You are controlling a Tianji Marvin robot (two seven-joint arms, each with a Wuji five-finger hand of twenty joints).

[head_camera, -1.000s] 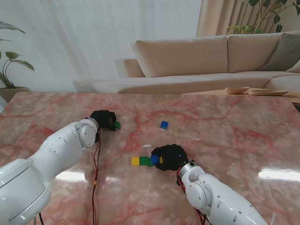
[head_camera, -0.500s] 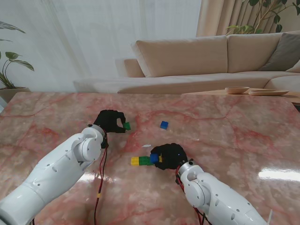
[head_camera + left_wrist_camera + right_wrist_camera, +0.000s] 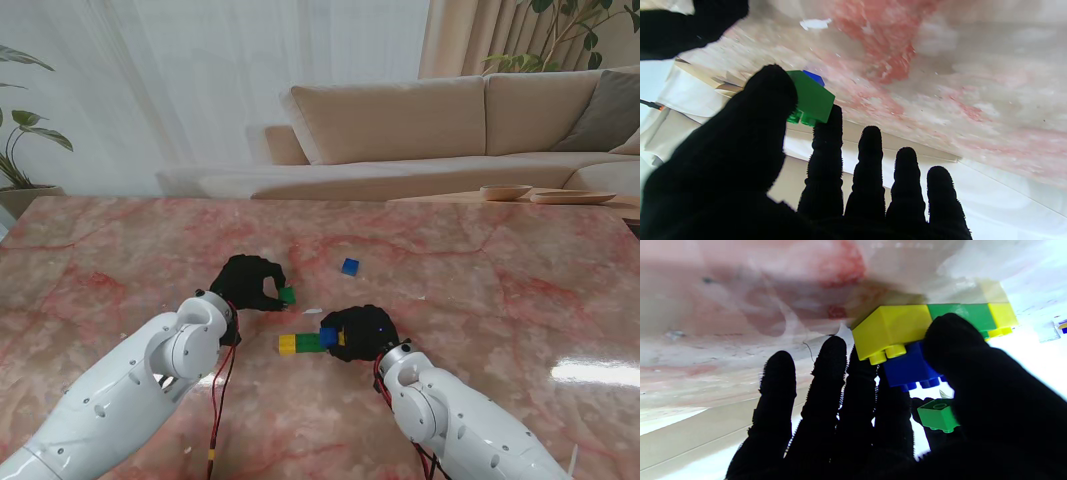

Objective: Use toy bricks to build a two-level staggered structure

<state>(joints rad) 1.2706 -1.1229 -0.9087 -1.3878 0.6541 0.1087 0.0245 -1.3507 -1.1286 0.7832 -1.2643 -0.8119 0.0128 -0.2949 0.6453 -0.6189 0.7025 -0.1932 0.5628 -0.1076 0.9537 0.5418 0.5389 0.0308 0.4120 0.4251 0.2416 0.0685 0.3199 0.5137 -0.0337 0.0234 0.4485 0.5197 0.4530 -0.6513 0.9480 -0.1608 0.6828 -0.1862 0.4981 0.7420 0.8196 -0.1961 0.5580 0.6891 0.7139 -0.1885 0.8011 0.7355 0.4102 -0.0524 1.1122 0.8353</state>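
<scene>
The left hand (image 3: pixel 250 283) pinches a green brick (image 3: pixel 288 295) near the brick row (image 3: pixel 303 343), which the right hand (image 3: pixel 362 333) grips.

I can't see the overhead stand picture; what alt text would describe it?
The left hand holds a green brick over a pink marble table, near the right hand gripping a yellow-green-blue brick row. A loose blue brick lies farther away.

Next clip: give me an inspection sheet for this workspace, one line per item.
Surface: pink marble table, glossy.
Job's things: brick row, yellow-green-yellow, blue brick on top; loose blue brick farther off.
Clutter: small white scrap.
Hands: left hand pinches a green brick; right hand grips the blue brick on the row.
Cables: red and black wires under the left arm.
Surroundings: sofa, curtains, plants.
</scene>
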